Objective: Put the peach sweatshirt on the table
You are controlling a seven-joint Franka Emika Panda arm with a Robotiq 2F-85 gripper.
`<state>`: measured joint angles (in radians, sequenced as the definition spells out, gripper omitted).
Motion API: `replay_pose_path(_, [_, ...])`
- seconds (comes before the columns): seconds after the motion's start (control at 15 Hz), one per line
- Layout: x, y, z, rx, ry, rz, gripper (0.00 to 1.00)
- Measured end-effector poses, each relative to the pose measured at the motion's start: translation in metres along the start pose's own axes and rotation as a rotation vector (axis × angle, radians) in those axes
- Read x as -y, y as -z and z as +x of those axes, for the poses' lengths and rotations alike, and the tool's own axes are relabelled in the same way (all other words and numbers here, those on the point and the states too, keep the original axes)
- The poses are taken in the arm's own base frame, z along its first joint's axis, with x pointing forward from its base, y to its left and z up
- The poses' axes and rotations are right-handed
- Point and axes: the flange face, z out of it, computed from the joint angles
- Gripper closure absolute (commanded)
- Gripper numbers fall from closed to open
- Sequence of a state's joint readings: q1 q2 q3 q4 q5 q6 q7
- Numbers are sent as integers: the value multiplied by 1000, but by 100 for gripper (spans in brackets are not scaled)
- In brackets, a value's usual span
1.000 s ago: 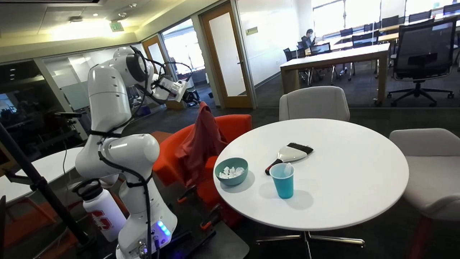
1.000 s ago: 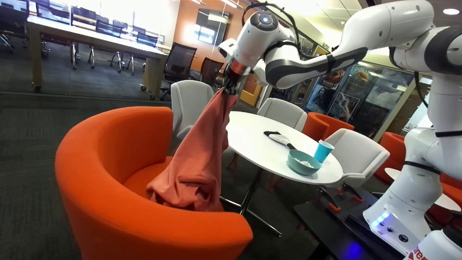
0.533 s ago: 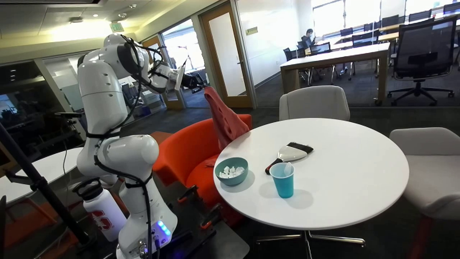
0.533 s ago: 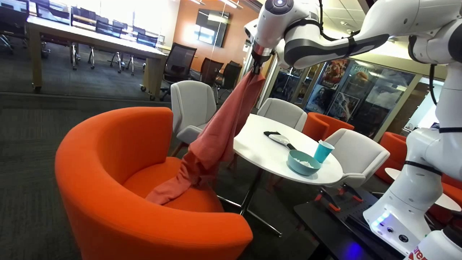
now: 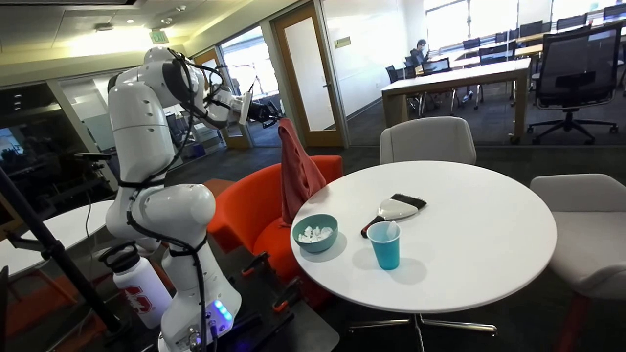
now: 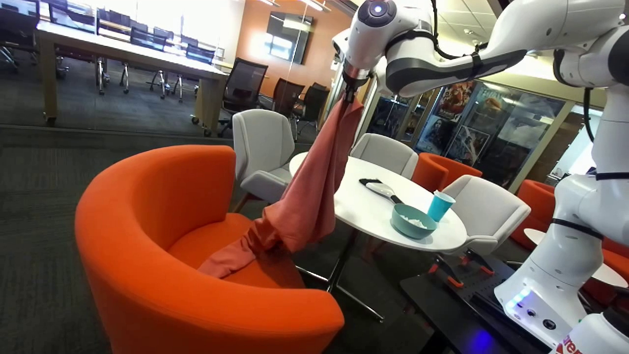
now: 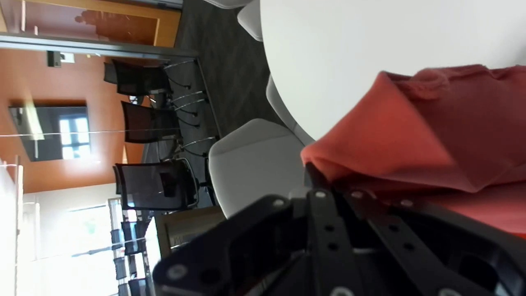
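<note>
The peach sweatshirt (image 6: pixel 314 196) hangs from my gripper (image 6: pixel 349 94), stretched down to the orange chair. A sleeve end still lies on the chair's seat. In an exterior view the sweatshirt (image 5: pixel 297 178) hangs beside the far left edge of the round white table (image 5: pixel 469 259); I cannot tell whether it touches the edge. My gripper (image 5: pixel 274 119) is above the chair and higher than the tabletop. In the wrist view the gripper (image 7: pixel 324 179) is shut on a corner of the sweatshirt (image 7: pixel 394 135), which partly hides the fingertips. The table (image 7: pixel 328 53) shows beyond the cloth.
The orange chair (image 6: pixel 162 295) stands beside the table. On the table are a green bowl of white pieces (image 5: pixel 315 233), a blue cup (image 5: pixel 385 247) and a brush with a dustpan (image 5: pixel 396 210). Grey chairs (image 5: pixel 428 139) stand around the table.
My gripper has risen and moved toward the table, drawing most of the sweatshirt up off the chair seat. In the last half second the gripper is still moving and the hanging cloth has swung slightly.
</note>
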<state>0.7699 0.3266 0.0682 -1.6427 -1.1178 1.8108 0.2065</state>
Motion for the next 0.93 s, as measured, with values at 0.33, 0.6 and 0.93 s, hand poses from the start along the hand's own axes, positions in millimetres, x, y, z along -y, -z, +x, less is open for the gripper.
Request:
replay_pose_path(0.33, [-85,-51,-19,139,-129,-180,99])
replay_pose_path(0.6, [-175,-69,-50,261,-252,-271,99])
replay_pose_path(0.93, [-250,-83,-88,381,-383,-312,99])
